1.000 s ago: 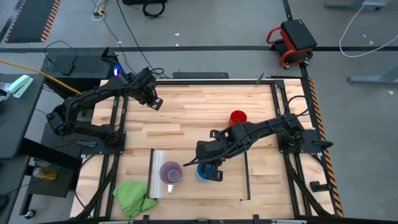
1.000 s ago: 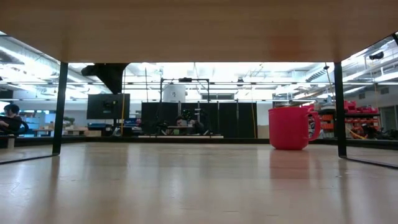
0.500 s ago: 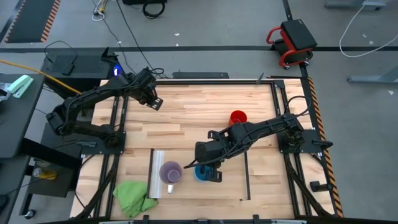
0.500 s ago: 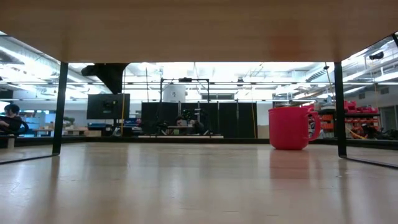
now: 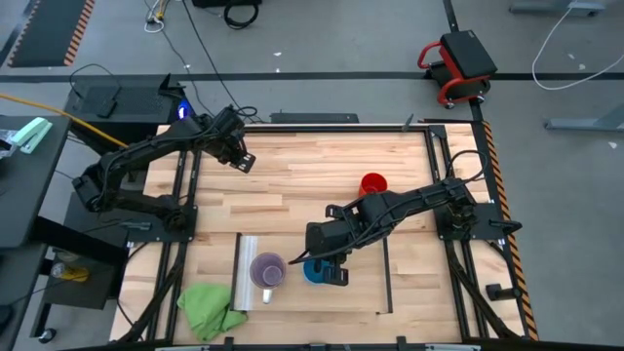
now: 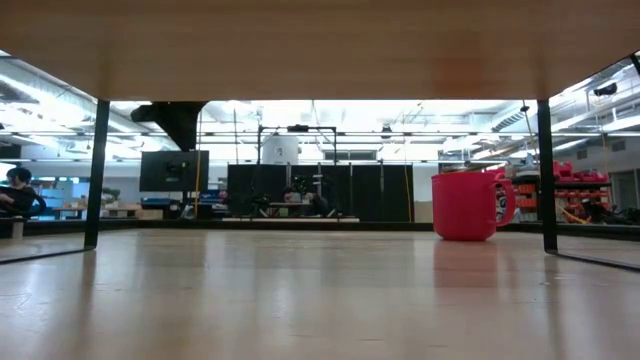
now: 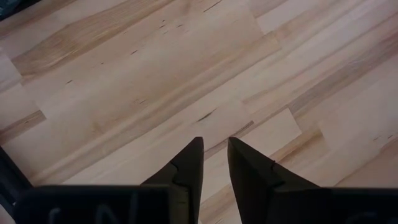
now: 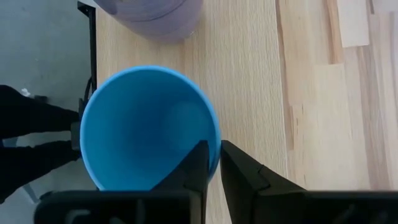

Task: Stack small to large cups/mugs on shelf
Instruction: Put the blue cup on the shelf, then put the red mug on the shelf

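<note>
1. Over the shelf (image 5: 361, 283), the right gripper (image 8: 211, 163) is above the rim of the blue mug (image 8: 149, 127), fingers slightly open and not gripping it.
2. The blue mug (image 5: 317, 270) stands upright with its mouth facing up, just beside the purple mug (image 5: 267, 270), which is also upright on the shelf near the silvery strip (image 5: 245, 271).
3. The purple mug's handle points toward the table's near edge.
4. The red mug (image 5: 372, 183) stands upright on the table (image 5: 292, 175), off the shelf and well apart from the other two; in the low view its handle (image 6: 504, 200) sticks out sideways.
5. The left gripper (image 7: 211, 163) hangs over bare table at the far left, fingers nearly together and holding nothing.
6. A green cloth (image 5: 210, 307) lies at the near left corner.
</note>
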Tool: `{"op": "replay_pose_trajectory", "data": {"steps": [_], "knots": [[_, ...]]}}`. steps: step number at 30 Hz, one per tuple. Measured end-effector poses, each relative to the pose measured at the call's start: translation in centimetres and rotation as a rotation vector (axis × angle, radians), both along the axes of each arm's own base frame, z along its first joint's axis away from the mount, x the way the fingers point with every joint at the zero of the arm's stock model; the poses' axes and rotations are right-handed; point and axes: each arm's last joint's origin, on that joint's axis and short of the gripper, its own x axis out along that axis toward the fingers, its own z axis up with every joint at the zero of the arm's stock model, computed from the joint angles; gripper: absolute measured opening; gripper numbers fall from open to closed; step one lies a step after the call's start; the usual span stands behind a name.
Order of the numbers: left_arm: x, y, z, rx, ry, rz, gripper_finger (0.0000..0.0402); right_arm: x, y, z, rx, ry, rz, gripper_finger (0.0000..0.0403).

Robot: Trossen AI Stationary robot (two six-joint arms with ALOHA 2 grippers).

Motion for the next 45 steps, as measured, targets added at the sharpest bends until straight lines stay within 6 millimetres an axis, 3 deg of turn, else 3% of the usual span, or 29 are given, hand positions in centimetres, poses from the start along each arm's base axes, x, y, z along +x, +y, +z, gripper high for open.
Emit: {"op": "replay_pose_trajectory", "data": {"steps": [9, 22, 27, 34, 39, 45], "knots": [[0.0, 0.0, 0.0, 0.000, 0.000, 0.000, 0.0086, 0.0, 0.0, 0.1, -0.004, -0.003, 0.011, 0.0048], [0.0, 0.0, 0.0, -0.001, 0.001, 0.000, 0.0080, -0.5, -0.3, 1.9, -0.006, -0.077, 0.014, 0.0071], [0.0, 0.0, 0.0, -0.001, 0.001, 0.000, 0.0085, -1.6, -0.9, 3.0, -0.027, -0.088, -0.009, 0.0075], [0.0, 0.0, 0.0, 0.000, -0.001, 0.000, 0.0091, -6.0, -5.0, 7.1, -0.136, -0.143, -0.175, 0.0075], [0.0, 0.0, 0.0, 0.001, -0.001, 0.000, 0.0088, -9.1, -9.9, 10.1, -0.117, -0.221, -0.381, 0.0075], [0.0, 0.0, 0.0, 0.001, -0.001, 0.000, 0.0083, -11.0, -15.5, 11.5, -0.115, -0.256, -0.530, 0.0075]]}}
